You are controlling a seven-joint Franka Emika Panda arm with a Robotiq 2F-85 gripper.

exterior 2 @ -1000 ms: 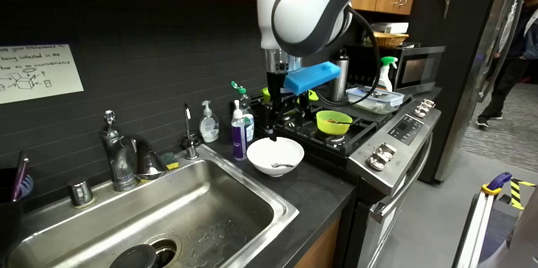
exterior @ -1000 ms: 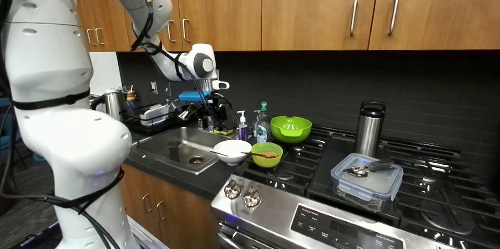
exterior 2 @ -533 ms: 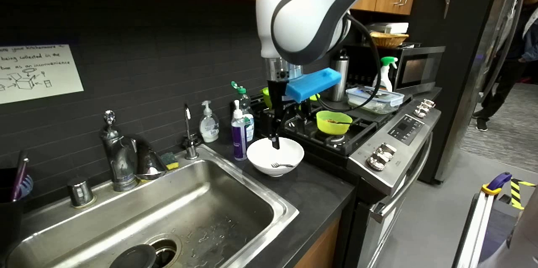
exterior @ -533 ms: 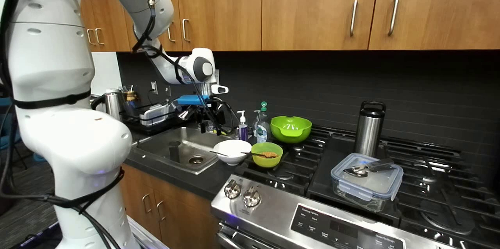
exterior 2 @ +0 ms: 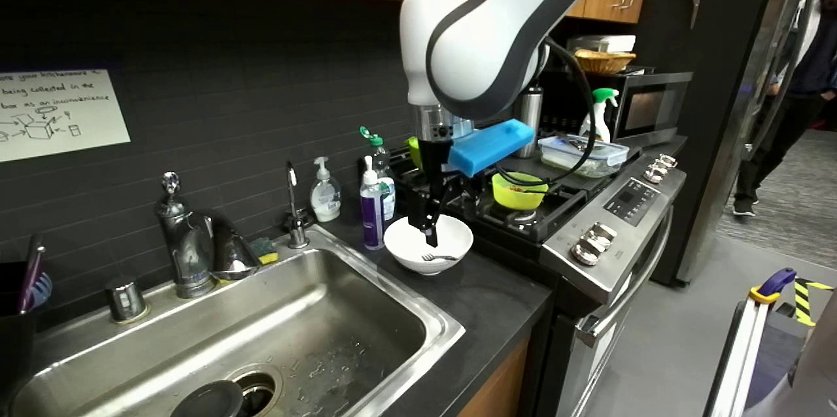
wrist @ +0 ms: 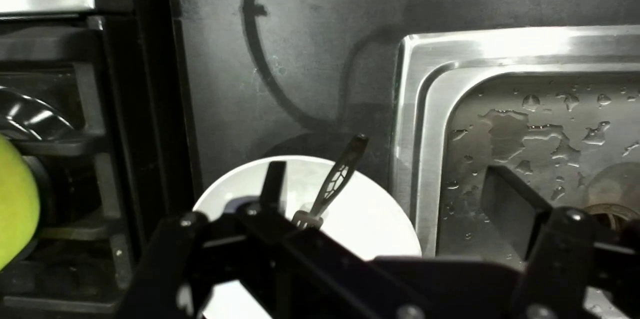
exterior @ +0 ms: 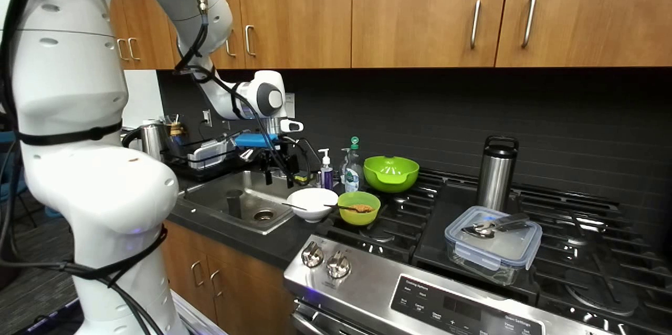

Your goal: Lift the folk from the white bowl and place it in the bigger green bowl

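Dark-handled fork in the round white bowl; black tool near, jaws wide apart, gripping nothing.
The handle crosses the rim; the tool hides the tine ends in the wrist view, which cuts off the round yellow-green bowl of brown food and a dark utensil. What the bigger lime-green bowl holds is hard to make out.

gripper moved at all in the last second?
Yes, downward: in an exterior view, the gripper now sits lower against the purple pump bottle, and slightly farther to its left in the picture.
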